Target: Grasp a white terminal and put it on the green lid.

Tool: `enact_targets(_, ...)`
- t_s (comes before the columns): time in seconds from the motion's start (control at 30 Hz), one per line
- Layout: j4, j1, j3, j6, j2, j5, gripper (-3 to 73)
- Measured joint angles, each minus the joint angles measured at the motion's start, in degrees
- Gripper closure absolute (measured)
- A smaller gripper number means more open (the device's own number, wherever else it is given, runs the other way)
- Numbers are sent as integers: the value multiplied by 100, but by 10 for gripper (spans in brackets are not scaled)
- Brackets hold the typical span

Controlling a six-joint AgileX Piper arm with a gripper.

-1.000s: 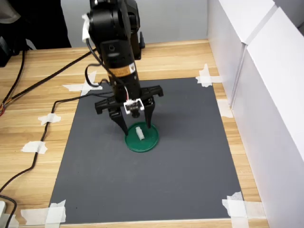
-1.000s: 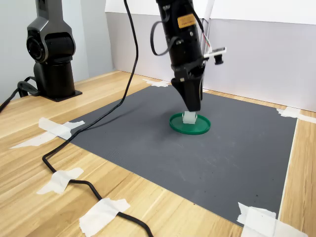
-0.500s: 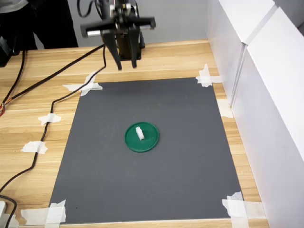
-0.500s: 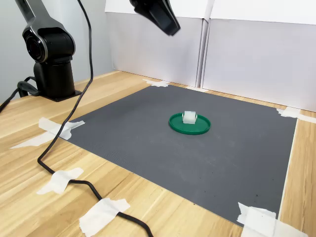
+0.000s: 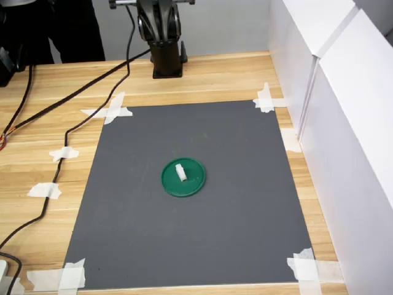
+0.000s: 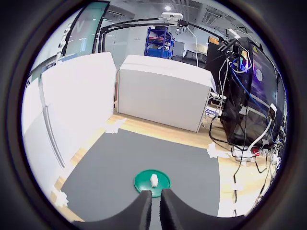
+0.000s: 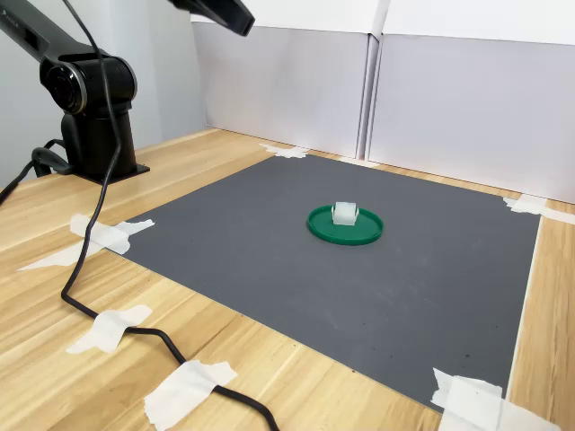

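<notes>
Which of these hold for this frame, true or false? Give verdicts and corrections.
1. The white terminal rests on the green lid. True.
2. The gripper is clamped on the terminal. False: its fingers are nearly together with nothing between them, well away from the terminal.
3. The lid sits on the dark grey mat. True.
4. The lid lies on bare wood beside the mat. False: it is near the mat's middle.
5. White tape holds the mat's corners. True.

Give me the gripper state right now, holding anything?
Gripper: fingers nearly together with only a thin gap, holding nothing. The white terminal lies on the green lid, apart from the fingers.
</notes>
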Motion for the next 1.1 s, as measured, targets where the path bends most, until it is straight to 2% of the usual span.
enact_targets(0.4, 6, 0, 1640, 0, -1725, -356, 633)
enact_targets(1.1, 6, 0, 1748, 0, -2119, -167, 633)
